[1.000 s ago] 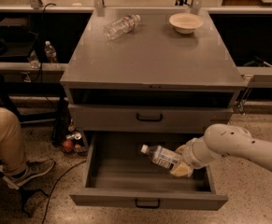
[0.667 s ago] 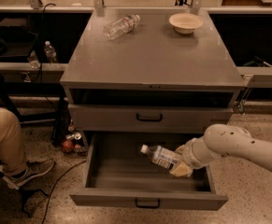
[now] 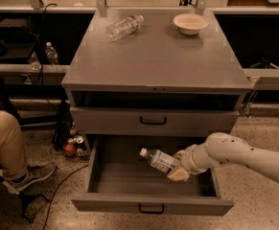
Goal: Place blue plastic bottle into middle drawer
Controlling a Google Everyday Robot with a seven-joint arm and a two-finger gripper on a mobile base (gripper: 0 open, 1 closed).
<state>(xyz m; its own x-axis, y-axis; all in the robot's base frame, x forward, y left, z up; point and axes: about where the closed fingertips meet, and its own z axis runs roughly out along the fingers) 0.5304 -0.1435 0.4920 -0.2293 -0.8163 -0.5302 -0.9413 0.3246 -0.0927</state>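
Note:
The blue plastic bottle (image 3: 159,160), clear with a white cap and pale label, is tilted with its cap up-left, inside the open middle drawer (image 3: 151,206). My gripper (image 3: 178,166) is shut on the bottle's lower end and holds it over the right part of the drawer. The white arm reaches in from the right. The drawer is pulled fully out; its black bar handle faces the front.
The upper grey drawer (image 3: 153,120) is shut. On the cabinet top lie a small crinkled clear bottle (image 3: 124,27) and a white bowl (image 3: 190,23). A person's leg and shoe (image 3: 12,152) are at left. Cans and bottles (image 3: 72,145) sit on the floor by the cabinet.

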